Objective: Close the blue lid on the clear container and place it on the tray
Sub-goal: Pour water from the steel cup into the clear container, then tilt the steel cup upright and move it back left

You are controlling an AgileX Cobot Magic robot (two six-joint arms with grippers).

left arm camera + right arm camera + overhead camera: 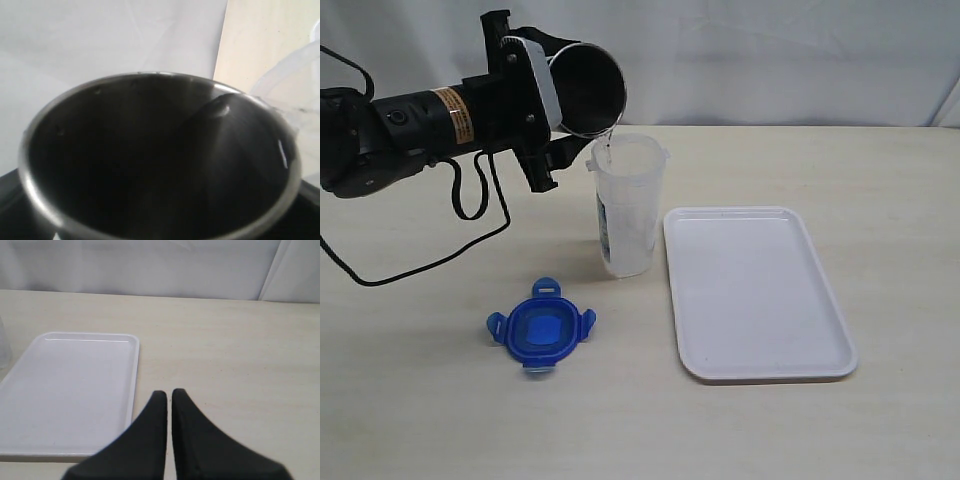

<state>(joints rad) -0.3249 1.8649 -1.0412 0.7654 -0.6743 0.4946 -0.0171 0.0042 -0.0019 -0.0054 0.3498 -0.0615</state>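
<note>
left tool (542, 100): clamped on the steel tumbler (588, 88), held high over the bench (880, 180) and tipped so the tumbler's mouth hangs over the container's rim; what looks like a thin stream runs from its lip.
right tool (169, 394): jaws pressed together with nothing between them, out of the exterior view; its own camera shows it above bare bench just beside one long side of the tray.
clear container (628, 205): stands upright near the middle of the bench, long axis vertical, open mouth up, directly under the tumbler's lip and just beside the tray's long side, not on it.
blue lid (541, 328): off the container, lying flat on the bench, out from the container toward the edge nearest the exterior camera and to the left arm's side.
lid orientation: broad face up, four flaps splayed outward; roughly round, so no real long axis.
tray (760, 290): bare, long axis running from the far edge toward the camera-side edge, between the container and the right arm's side.
key relation: the lid lies well below the left tool and to the camera side; the left arm looks nearer but its tool is occupied.
judgement: the lid must travel up and back to the container's mouth.
</note>
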